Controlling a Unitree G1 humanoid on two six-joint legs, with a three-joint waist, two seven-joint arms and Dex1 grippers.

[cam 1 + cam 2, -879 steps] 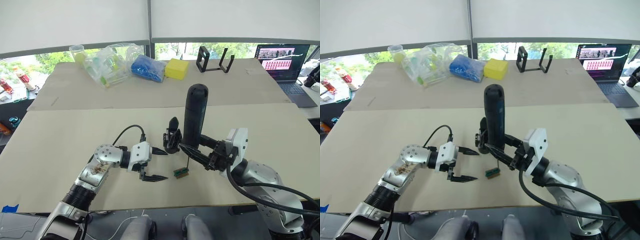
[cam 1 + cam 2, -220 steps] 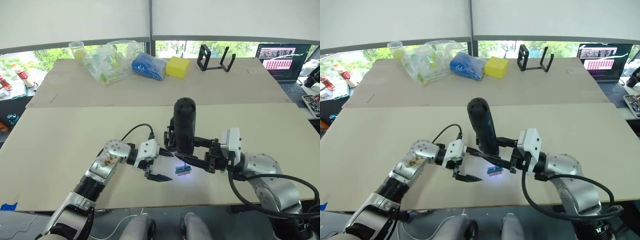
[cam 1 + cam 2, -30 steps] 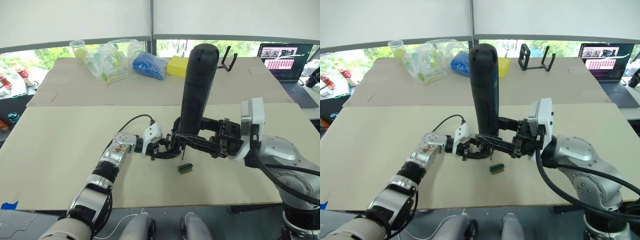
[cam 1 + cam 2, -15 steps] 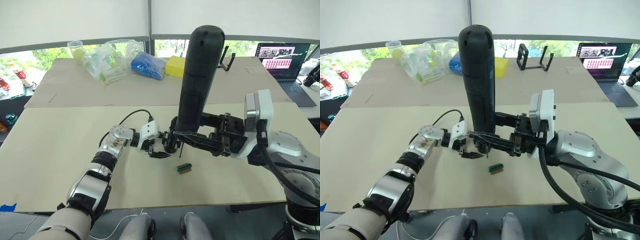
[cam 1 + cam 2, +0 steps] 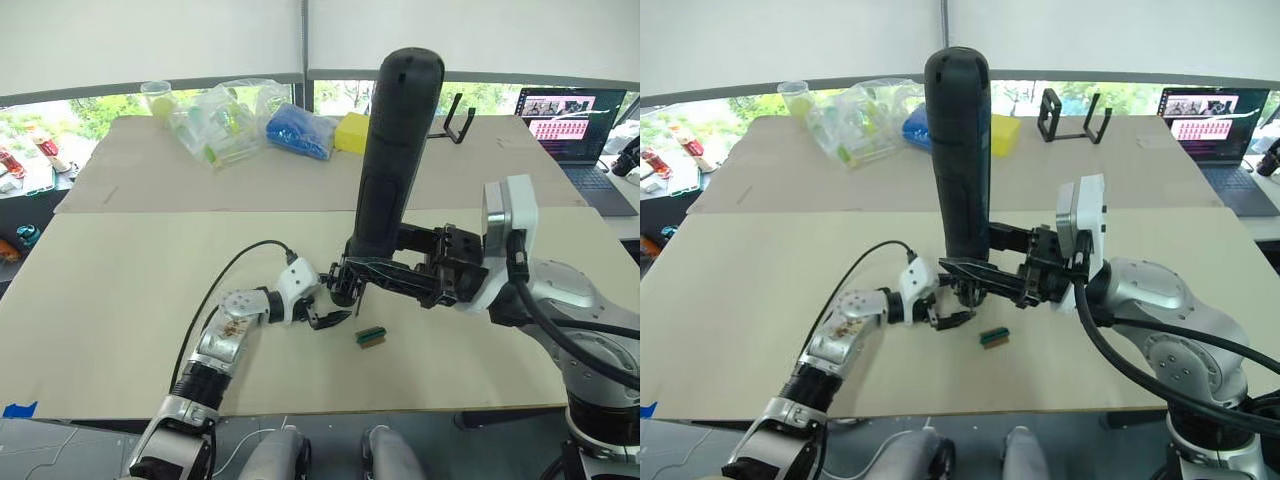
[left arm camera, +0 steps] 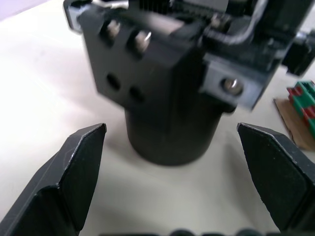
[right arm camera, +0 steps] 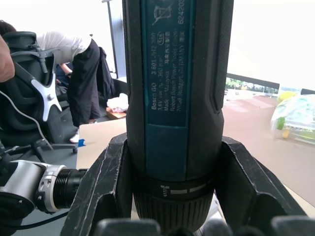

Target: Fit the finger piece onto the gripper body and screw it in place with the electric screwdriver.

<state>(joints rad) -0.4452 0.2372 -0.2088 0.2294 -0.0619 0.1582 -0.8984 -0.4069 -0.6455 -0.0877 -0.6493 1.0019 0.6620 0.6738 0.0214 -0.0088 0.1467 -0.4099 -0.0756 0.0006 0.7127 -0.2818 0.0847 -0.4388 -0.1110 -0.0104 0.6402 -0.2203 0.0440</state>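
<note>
**Left wrist view: body not braced, screwing still ahead**

You see the gripper body standing on the table, between your left pincer's open fingers, untouched. Your right pincer clamps the electric screwdriver upright, bit near the body. Whether the finger piece is seated, you cannot tell; driving the screw likely remains.

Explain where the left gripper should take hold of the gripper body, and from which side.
Grip the gripper body low, on its round base: it stands upright on the table, and the blocky upper part carries screws. Come in level from the robot's left, where the left gripper already has its jaws open either side of the base.
</note>
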